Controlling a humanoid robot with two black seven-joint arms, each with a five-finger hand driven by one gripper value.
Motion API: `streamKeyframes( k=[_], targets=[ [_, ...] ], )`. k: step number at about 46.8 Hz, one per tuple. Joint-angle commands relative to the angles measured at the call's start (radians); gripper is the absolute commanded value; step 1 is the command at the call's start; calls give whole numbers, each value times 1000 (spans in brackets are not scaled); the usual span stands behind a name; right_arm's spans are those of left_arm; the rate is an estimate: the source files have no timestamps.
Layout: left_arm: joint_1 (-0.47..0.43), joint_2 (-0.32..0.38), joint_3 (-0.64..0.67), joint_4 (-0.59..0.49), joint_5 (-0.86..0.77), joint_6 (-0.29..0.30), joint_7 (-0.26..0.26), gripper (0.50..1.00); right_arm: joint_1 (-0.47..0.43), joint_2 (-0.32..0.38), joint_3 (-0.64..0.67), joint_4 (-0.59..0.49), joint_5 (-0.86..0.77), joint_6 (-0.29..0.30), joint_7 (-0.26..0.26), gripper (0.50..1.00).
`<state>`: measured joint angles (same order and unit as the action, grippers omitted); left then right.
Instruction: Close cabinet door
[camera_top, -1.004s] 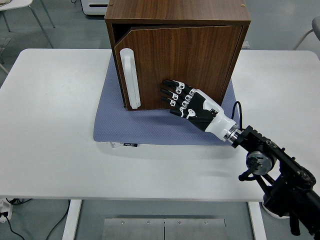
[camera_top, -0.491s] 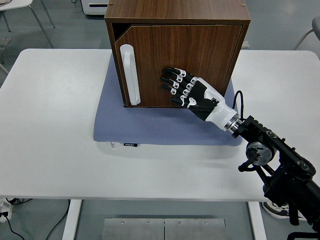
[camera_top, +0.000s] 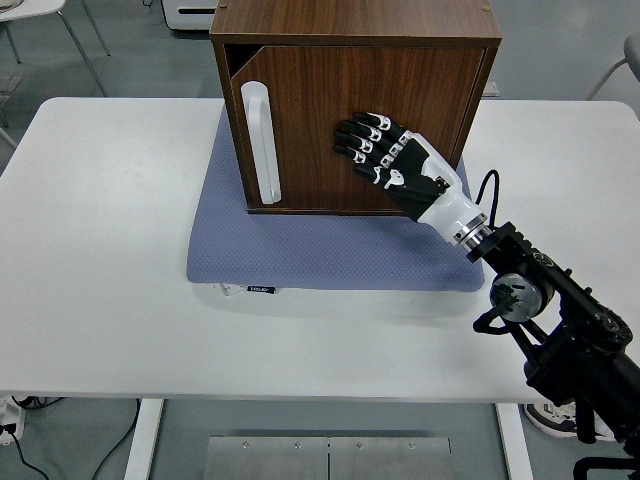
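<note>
A dark wooden cabinet (camera_top: 355, 25) stands on a blue-grey mat (camera_top: 330, 250) at the back middle of the white table. Its door (camera_top: 310, 125) carries a long white handle (camera_top: 261, 143) near its left edge and stands almost flush with the frame; a thin dark gap shows at the top left corner. My right hand (camera_top: 375, 148), black and white, lies flat against the door's face with fingers spread, holding nothing. The right arm (camera_top: 540, 310) comes in from the lower right. The left arm is out of view.
The white table (camera_top: 100, 250) spreads wide to the left and front of the mat. Chair legs (camera_top: 75, 40) and a white unit (camera_top: 190, 12) stand on the floor behind the table.
The door has swung inward from clearly ajar to nearly flush. My right hand has moved up and back with it, staying pressed against the door's face.
</note>
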<state>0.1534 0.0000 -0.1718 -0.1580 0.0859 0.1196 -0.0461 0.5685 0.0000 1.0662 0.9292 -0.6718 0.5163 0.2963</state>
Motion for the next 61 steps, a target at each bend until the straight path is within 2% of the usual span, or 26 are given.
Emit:
streamKeyframes(
  k=[1, 5, 10, 29, 37, 44, 61],
  targets=[
    [0, 0, 0, 0, 0, 0, 0, 1000, -7, 0, -5, 8, 0, 5, 0, 1000],
    [0, 0, 0, 0, 0, 0, 0, 1000, -18, 0, -8, 23, 0, 27, 0, 1000],
    [0, 0, 0, 0, 0, 0, 0, 1000, -35, 0, -8, 48, -2, 95, 0, 1000],
    [0, 0, 0, 0, 0, 0, 0, 1000, -119, 0, -6, 146, -2, 95, 0, 1000],
    [0, 0, 0, 0, 0, 0, 0, 1000, -168, -26, 6, 158, -2, 95, 1, 1000],
    [0, 0, 0, 0, 0, 0, 0, 1000, -231, -34, 87, 158, 0, 95, 1, 1000],
    [0, 0, 0, 0, 0, 0, 0, 1000, -328, -110, 248, 200, 1, 95, 1, 1000]
  ],
)
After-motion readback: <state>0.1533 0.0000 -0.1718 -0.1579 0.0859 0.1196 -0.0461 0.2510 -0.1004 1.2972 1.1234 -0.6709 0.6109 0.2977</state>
